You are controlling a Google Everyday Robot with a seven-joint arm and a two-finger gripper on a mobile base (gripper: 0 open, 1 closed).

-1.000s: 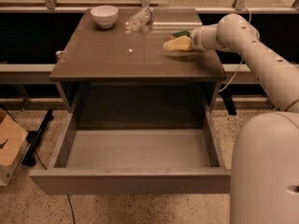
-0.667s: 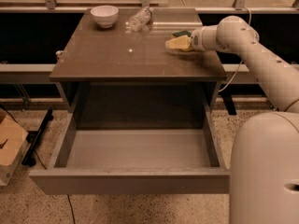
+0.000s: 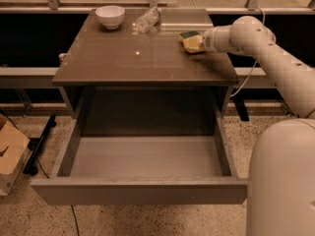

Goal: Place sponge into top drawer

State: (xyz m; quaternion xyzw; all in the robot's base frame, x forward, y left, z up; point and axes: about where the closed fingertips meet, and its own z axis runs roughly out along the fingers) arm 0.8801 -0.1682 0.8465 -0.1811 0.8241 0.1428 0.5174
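Fig. Gripper [image 3: 200, 41] at rear-right of table [image 3: 147, 63], fingers closing on right end of sponge [image 3: 190, 42]. Sponge judged light, soft, compressible and non-fragile; best held across its narrow sides w/ mild squeeze. Drawer [image 3: 138, 191] stood open below, well apart. Near finger plainly visible in front of sponge; sponge-to-table contact unclear; arm [image 3: 280, 63] cut off at right.

The table [image 3: 147, 65] carries a bowl [image 3: 110, 16] at eleven o'clock, a bottle [image 3: 146, 19] at twelve, and at two the gripper [image 3: 198, 42] is closing on the sponge [image 3: 190, 44].
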